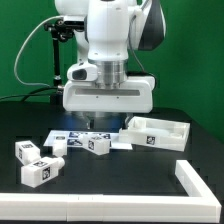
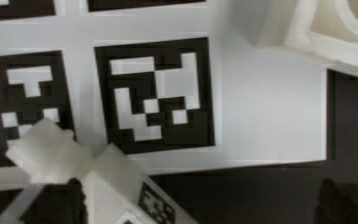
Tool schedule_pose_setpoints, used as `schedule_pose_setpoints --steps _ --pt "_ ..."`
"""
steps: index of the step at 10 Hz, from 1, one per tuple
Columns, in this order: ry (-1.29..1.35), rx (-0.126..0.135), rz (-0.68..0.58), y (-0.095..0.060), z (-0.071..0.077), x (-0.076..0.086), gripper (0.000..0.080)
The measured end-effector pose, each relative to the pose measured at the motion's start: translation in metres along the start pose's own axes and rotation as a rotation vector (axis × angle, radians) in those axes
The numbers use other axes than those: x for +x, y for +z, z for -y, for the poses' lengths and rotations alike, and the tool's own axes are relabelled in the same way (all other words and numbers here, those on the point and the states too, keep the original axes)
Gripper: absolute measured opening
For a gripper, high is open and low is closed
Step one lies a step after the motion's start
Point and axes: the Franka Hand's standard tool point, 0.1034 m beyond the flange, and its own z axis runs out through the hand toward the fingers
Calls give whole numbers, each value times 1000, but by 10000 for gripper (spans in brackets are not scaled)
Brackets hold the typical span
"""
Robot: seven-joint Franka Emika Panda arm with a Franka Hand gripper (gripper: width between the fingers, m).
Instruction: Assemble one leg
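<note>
Exterior view: the white Franka arm (image 1: 110, 40) reaches straight down over the middle of the black tabletop (image 1: 120, 178). Its tool (image 1: 97, 123) hangs low over the thin flat white marker board (image 1: 122, 142). Just beneath the tool, a small white plastic square-section leg (image 1: 98, 144) lies at the board's near side, about midway between the tabletop's two side edges. The fingertips sit in shadow under the wide white hand body, but the tool is open. Three more white pegs of the same kind (image 1: 40, 171) lie loose toward the edge on the exterior view's left, each bearing black-and-white square tag stickers. A large flat white panel with a raised rim (image 1: 160, 130) lies toward the edge on the exterior view's right, just beside the marker board, with a tag on its near wall. A white border strip (image 1: 195, 182) runs along the near edge. In the wrist view the marker board fills most of the picture. Its labels are block patterns of black and white squares, with one large tag (image 2: 155, 95) shown whole. The leg lies blurred across the board's edge with a small tag on its face.
</note>
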Motion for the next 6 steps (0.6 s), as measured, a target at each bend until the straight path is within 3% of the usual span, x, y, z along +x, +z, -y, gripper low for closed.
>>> schedule_pose_setpoints --steps 4,6 --pt "77 30 71 -1 55 -30 649" --pt "95 30 74 6 53 -32 649"
